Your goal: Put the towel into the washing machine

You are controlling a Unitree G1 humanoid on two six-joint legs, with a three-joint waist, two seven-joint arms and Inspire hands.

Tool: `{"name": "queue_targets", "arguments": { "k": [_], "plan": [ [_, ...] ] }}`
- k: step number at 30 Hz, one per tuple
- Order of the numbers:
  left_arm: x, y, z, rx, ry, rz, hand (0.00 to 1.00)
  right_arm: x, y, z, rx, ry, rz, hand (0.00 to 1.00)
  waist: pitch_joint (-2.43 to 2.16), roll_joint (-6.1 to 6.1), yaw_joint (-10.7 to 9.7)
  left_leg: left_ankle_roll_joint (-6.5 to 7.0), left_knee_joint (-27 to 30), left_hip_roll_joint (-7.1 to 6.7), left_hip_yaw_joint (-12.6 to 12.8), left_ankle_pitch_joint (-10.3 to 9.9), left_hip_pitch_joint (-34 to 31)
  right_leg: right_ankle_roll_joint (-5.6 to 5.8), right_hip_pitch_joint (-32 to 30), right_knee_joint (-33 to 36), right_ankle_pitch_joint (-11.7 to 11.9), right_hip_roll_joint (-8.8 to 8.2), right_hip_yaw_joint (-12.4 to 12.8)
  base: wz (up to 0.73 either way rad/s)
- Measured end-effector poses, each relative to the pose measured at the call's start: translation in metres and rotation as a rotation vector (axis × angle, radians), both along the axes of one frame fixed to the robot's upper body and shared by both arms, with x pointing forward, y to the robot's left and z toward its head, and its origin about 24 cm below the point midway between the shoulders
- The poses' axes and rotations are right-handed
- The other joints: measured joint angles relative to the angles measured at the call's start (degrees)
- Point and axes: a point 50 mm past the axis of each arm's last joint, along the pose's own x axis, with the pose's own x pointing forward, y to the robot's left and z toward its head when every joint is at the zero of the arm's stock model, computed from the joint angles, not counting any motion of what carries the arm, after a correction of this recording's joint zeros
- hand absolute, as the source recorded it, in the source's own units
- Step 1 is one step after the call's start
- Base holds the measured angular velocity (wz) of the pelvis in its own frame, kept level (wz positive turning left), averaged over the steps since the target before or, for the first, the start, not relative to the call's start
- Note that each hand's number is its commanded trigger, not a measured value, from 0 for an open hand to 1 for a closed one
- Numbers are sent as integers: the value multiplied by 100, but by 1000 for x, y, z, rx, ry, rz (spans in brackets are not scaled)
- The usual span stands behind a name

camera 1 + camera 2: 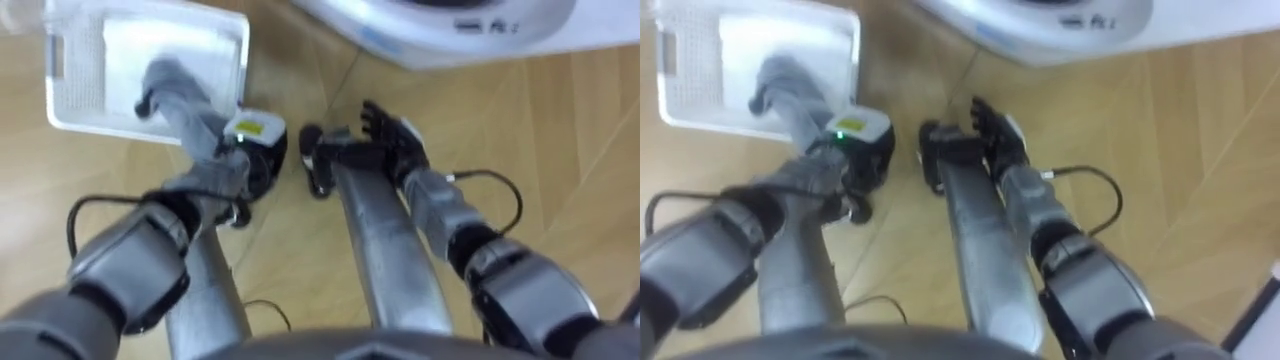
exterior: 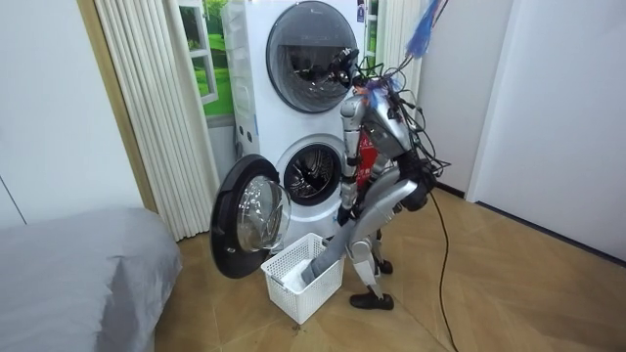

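The robot stands bent forward at the waist on a wooden floor [image 2: 509, 293], right in front of a white washing machine [image 2: 249, 117]. The machine has two round drums, one above the other. The lower door [image 2: 245, 217] hangs wide open towards the room view's left.

A white plastic basket [image 1: 70, 112] sits on the floor just below the open door, beside the robot's feet. The grey towel [image 1: 175, 90] lies partly inside the basket and partly pulled out over its rim. It stretches up as a long bunched strip to the left robot hand [image 1: 238, 165], whose fingers are curled around the towel's upper end. No part of the towel is in the drum.

The right robot hand [image 1: 395, 135] hovers over the floor near the machine's base. Its dark fingers are spread loosely and it holds nothing.

A bed with a grey cover [image 2: 78, 274] stands on the room view's left, and a pale pleated curtain [image 2: 147, 108] hangs beside the machine.
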Motion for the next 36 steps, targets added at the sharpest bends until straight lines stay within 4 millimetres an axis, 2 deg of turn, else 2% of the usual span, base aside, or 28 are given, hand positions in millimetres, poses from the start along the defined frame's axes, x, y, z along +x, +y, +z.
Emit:
{"name": "queue_targets", "arguments": {
  "k": [4, 8, 10, 12, 15, 17, 20, 25, 26, 28, 32, 35, 36],
  "plan": [
    [-7, -2, -4, -59, -15, 30, 100, -14, -10, -11, -32, 43, -25, 0, -6, 10, 198, -11, -328, -6, 22, 11, 570, 27, 585, -359, 33, 11, -20, -3],
    [-12, 4, -6, -135, -64, 86, 100, -29, -23, -20, -83, 81, -29, 0, -17, 25, 488, -6, -685, -4, 108, 31, 1221, 58, 1229, -730, 61, 8, -62, -2],
    [-10, 7, -3, -160, -111, 116, 100, -32, -30, -22, -123, 86, -6, 0, -33, 72, 593, 4, -833, -10, 131, 40, 1425, 86, 1442, -887, 82, -2, -83, 0],
    [-6, 12, 2, -200, -185, 168, 100, -32, -37, -22, -160, 81, 14, 0, -62, 149, 672, 30, -981, -28, 147, 65, 1634, 128, 1677, -1060, 109, -9, -87, 0],
    [1, 15, 12, -254, -280, 217, 100, -32, -47, -21, -181, 81, 6, 0, -64, 187, 761, 76, -1219, -110, 186, 139, 1940, 168, 1975, -1242, 130, -90, -98, 9],
    [7, 16, 22, -297, -353, 223, 100, -31, -51, -20, -190, 80, -8, 0, -71, 247, 814, 87, -1294, -109, 182, 159, 2038, 182, 2121, -1358, 139, -109, -166, 16],
    [17, 13, 42, -422, -474, 282, 100, -31, -52, -20, -202, 74, -10, 0, -69, 259, 837, 121, -1448, -206, 159, 237, 2152, 204, 2239, -1423, 130, -220, -243, 19],
    [20, 4, 59, -591, -560, 338, 100, -30, -49, -17, -205, 47, 5, 0, -80, 292, 948, 129, -1566, -233, 143, 283, 2259, 223, 2401, -1544, 141, -254, -321, 12],
    [20, -1, 61, -653, -553, 370, 100, -30, -49, -17, -216, 46, 20, 0, -81, 292, 945, 151, -1636, -292, 137, 348, 2282, 227, 2423, -1556, 140, -323, -358, 26],
    [21, -5, 62, -761, -511, 445, 100, -28, -48, -16, -228, 42, 40, 0, -83, 287, 961, 174, -1710, -303, 185, 405, 2324, 238, 2444, -1577, 144, -380, -371, 18],
    [17, -8, 53, -951, -314, 587, 100, -29, -42, -18, -277, 41, 120, 0, -104, 282, 1051, 162, -1792, -301, 168, 426, 2403, 242, 2561, -1679, 170, -347, -384, 2],
    [11, -12, 44, -1044, -137, 611, 100, -29, -42, -18, -289, 46, 128, 0, -115, 279, 1106, 177, -1872, -327, 164, 479, 2423, 247, 2561, -1689, 172, -410, -403, 8],
    [7, -13, 39, -1077, -62, 619, 100, -28, -42, -18, -290, 51, 131, 0, -136, 286, 1123, 176, -1877, -327, 163, 482, 2425, 253, 2562, -1709, 180, -407, -403, 3]
  ]
}}
